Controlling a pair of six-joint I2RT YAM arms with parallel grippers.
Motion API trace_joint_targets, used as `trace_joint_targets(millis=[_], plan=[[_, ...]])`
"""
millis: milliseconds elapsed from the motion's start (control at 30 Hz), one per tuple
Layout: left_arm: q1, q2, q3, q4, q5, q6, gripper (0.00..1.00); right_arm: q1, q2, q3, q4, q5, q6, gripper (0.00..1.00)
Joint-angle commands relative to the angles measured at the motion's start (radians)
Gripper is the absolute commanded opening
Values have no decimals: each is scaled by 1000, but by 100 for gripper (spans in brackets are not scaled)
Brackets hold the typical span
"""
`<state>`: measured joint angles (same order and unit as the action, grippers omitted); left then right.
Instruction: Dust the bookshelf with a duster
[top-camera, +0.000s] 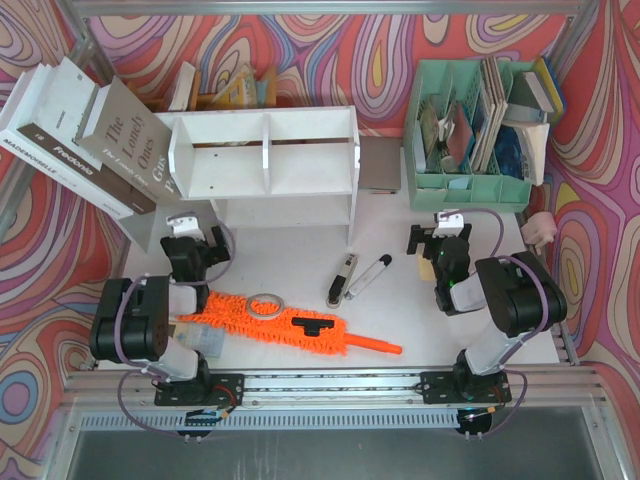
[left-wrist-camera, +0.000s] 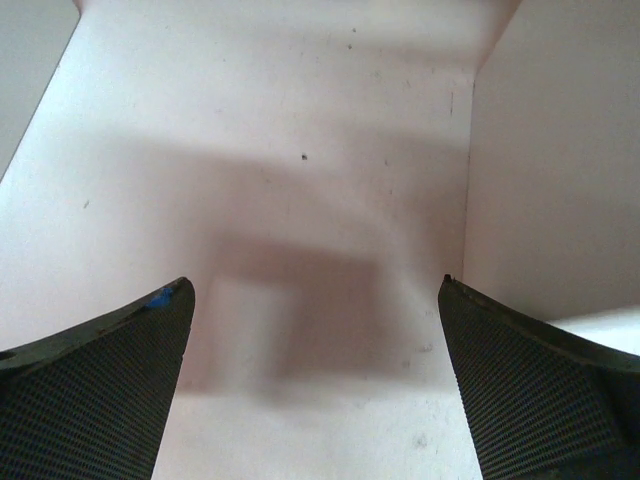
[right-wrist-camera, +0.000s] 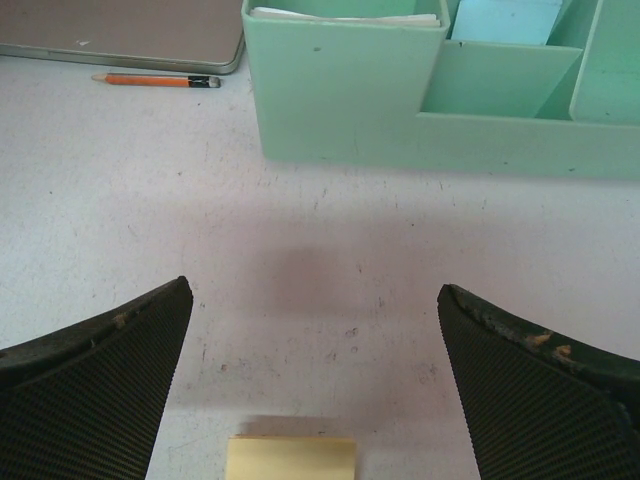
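Orange duster (top-camera: 290, 325) flat on the table (top-camera: 400, 310) near the front edge, handle toward the right; white bookshelf (top-camera: 265, 150) behind (two small objects between them), untouched.

Layout from table (top-camera: 300, 250) centre | bookshelf (top-camera: 265, 160) 12 o'clock | organiser (top-camera: 470, 185) 2 o'clock | books (top-camera: 90, 140) 10 o'clock | duster (top-camera: 225, 303) 7 o'clock, lying flat | two small objects at its 1 o'clock

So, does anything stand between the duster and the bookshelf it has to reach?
Two small objects lie on the table between duster and bookshelf, toward the right. A pale ring and a small black piece rest on the duster itself.
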<state>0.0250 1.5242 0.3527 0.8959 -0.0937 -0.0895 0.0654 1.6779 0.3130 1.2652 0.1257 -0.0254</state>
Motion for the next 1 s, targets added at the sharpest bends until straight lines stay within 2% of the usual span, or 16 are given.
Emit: trace_joint_targets(millis=[0,200,367,433,567,667,767,867,967], plan=[[-24,-33,-127,235,-48,20,98,-7,5,13,-5,-6,2,99],[-108,-136,-237,355,-160,74,98,-4,-13,-12,28,-61,-26,99],[-215,-387,-310,231,-294,91,98,11,-100,-35,6,-42,-41,99],[-285,-522,-332,111,-360,113,98,30,-177,-16,-125,-17,-42,99],[-408,-861,-308,-249,-478,135,98,113,-297,-40,-184,48,-70,99],[-454,-1129,-261,-531,-498,107,98,167,-391,-8,-341,33,-88,99],[-457,-1321,-191,-804,-450,34,98,178,-492,2,-444,-58,-18,99],[-457,-1407,-125,-965,-418,-70,98,178,-594,46,-602,-115,122,99],[-457,-1406,-67,-1054,-363,-165,98,177,-674,108,-779,-122,310,99]])
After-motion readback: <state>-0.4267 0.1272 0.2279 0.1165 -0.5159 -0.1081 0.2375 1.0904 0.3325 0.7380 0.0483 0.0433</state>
